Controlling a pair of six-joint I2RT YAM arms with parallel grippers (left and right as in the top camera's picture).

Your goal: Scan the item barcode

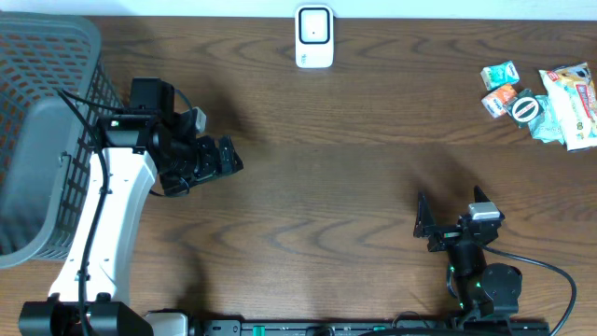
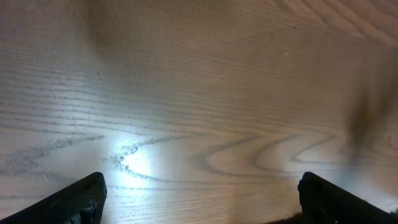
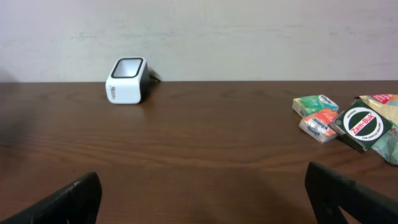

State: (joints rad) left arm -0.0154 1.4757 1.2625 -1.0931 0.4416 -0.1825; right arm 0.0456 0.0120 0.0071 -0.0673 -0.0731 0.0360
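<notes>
Closest to you, the left gripper [image 1: 235,159] has its fingers [image 2: 78,200] spread as wide as they go, holding nothing and touching nothing. In its wrist view you get only the two dark tips at the bottom corners, cut off by the frame, with the bare wood grain of the table [image 2: 199,93] and a patch of glare between them. The right gripper [image 1: 451,213] is the same: fingers [image 3: 65,202] set wide apart and empty, only the tips showing at the lower edge of its own view, over bare table near the front right. From overhead the left arm's body leaves the gripper's fingers in view, but you cannot tell how high the tips sit above the wood. At the left, a grey basket [image 1: 47,140] runs off the frame. Farther back, the white scanner [image 3: 127,80] stands near the middle of the table's far edge, dark window on its upper face, well apart from both grippers. The items [image 1: 536,98] lie in a loose cluster at the far right: a green packet [image 3: 316,104], an orange packet [image 3: 318,124] just beside it, a square Zam-Buk box [image 3: 362,122], and larger bags [image 1: 571,103] that the right wrist view cuts off. Their print is too small for you to pick out a barcode.
</notes>
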